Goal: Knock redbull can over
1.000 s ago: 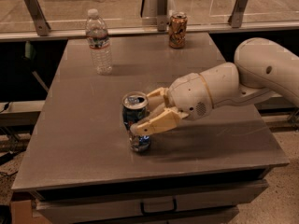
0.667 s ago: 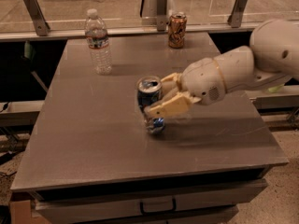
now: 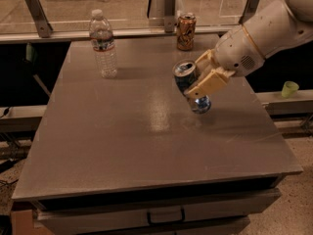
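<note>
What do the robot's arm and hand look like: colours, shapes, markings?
The arm is white and smooth, built of rounded segments, with a small dotted grille near the wrist. The hand, above the table, has two flat tan fingers.

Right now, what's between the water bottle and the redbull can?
Only bare table between water bottle and redbull can, in the camera view. The gripper clasps the can's other side.

No text can be read anywhere. The redbull can [image 3: 184, 81] is clasped by the gripper [image 3: 192, 80] over the table [image 3: 122, 146].
</note>
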Motion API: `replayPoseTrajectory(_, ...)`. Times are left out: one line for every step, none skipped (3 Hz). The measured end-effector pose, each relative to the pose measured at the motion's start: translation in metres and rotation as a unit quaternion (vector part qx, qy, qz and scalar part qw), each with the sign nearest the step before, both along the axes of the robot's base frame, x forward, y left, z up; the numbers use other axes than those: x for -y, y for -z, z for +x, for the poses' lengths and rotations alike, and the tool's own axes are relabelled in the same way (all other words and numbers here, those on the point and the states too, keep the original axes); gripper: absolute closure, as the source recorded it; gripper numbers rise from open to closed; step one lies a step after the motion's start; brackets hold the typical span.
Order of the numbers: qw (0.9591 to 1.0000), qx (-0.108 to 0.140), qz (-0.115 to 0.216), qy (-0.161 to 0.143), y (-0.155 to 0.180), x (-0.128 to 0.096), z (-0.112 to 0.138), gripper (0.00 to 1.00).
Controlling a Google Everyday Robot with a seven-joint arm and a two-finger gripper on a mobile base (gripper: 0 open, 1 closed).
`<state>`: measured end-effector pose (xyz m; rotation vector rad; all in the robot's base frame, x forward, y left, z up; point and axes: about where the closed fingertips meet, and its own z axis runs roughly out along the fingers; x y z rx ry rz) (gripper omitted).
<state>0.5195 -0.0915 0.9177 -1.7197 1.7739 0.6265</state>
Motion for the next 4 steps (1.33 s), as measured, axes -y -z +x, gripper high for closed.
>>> replayPoseTrajectory(0.9937, 0.001, -0.11, 0.018, 0.01, 0.032, 0.012, 1.0)
replayPoseTrajectory(0.9856, -0.006, -0.168, 0.018, 0.022, 0.041, 0.011, 0.83)
replayPoseTrajectory(0.981, -0.015, -0.193, 0.012, 0.031, 0.035, 0.005, 0.59)
replayPoseTrajectory(0.9808, -0.021, -0.194, 0.006, 0.035, 0.026, 0.001, 0.36)
